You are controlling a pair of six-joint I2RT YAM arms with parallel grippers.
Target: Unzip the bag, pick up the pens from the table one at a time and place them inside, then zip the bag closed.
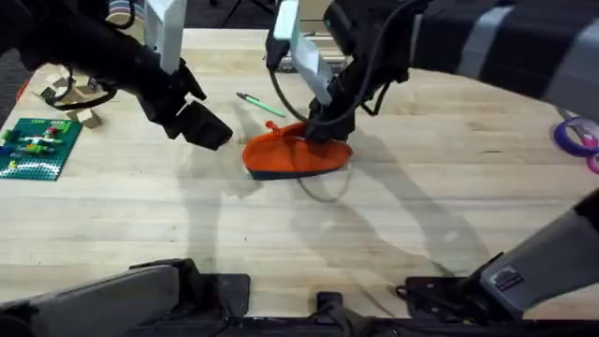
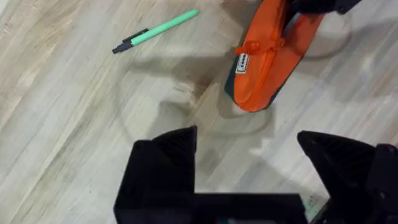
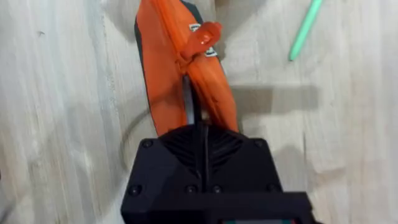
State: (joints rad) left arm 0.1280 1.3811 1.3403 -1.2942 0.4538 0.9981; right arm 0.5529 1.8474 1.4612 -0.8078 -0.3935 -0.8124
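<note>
The orange bag [image 1: 298, 154] with a dark base strip lies mid-table on the wooden table [image 1: 421, 215]. Just beyond it lies a slim green pen [image 1: 260, 105] with a dark tip. My right gripper [image 1: 318, 129] comes down onto the bag's right part. In the right wrist view it [image 3: 198, 127] is shut on a thin dark pen pointing into the bag's [image 3: 163, 68] opening, with the orange pull tab [image 3: 205, 34] at the far end and the green pen [image 3: 306, 31] beyond. My left gripper [image 1: 201, 126] hovers left of the bag, open [image 2: 245, 155], holding nothing. Ahead of it are the bag [image 2: 267, 62] and the pen [image 2: 155, 31].
A green building-brick plate [image 1: 37, 145] and small wooden pieces [image 1: 70, 94] sit at the far left. Purple tape rolls [image 1: 576, 136] lie at the right edge. Bare tabletop stretches in front of the bag.
</note>
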